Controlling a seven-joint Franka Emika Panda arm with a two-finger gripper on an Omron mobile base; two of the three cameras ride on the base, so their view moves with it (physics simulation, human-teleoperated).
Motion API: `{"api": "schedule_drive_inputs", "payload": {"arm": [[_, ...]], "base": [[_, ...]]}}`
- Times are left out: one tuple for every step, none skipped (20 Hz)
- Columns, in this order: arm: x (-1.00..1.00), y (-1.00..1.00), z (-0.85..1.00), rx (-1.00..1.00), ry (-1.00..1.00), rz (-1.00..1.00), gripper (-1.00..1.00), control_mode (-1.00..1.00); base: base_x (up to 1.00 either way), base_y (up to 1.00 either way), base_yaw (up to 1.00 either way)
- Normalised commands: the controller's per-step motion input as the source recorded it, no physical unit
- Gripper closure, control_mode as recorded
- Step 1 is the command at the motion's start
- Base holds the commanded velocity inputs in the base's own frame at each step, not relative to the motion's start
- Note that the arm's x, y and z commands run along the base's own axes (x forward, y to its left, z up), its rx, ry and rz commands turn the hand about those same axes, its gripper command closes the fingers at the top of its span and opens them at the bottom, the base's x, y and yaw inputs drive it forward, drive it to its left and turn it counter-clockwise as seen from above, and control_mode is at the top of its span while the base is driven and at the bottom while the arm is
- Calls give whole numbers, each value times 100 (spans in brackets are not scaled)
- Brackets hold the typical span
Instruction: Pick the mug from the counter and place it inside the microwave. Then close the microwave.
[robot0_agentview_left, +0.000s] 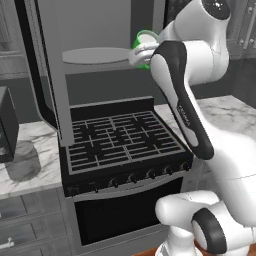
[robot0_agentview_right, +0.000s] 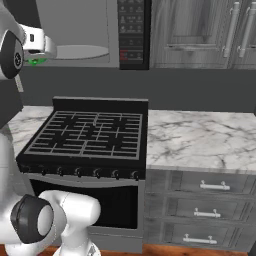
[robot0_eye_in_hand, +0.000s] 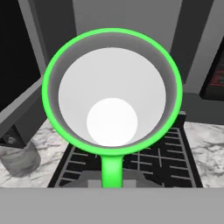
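Gripper (robot0_agentview_left: 141, 54) clamped on green mug (robot0_agentview_left: 144, 39), raised at open microwave (robot0_agentview_left: 95, 30) mouth, above stove (robot0_agentview_left: 122, 137), beside turntable (robot0_agentview_left: 95, 55)

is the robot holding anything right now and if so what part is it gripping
Yes. The gripper holds the small bright green mug in front of the open microwave, above the stove. The grip appears to be at the mug's handle side; the fingers themselves are hidden.
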Motion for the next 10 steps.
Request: {"api": "schedule_drive_inputs", "payload": {"arm": [[21,14,0,-2,5,0,100,-100],[19,14,-4,-3,7,0,100,-100],[24,10,-16,-4,9,0,100,-100],[31,9,-23,-5,9,0,100,-100],[36,10,-26,-6,10,0,100,-100],[39,12,-21,-4,7,0,100,-100],[38,13,-18,-4,7,0,100,-100],[37,12,-9,-4,7,0,100,-100],[41,12,-1,-3,3,0,100,-100],[44,13,0,-3,1,0,100,-100]], "base": [[0,0,0],[0,0,0],[0,0,0],[0,0,0],[0,0,0],[0,0,0],[0,0,0],[0,0,0],[0,0,0],[0,0,0]]}}
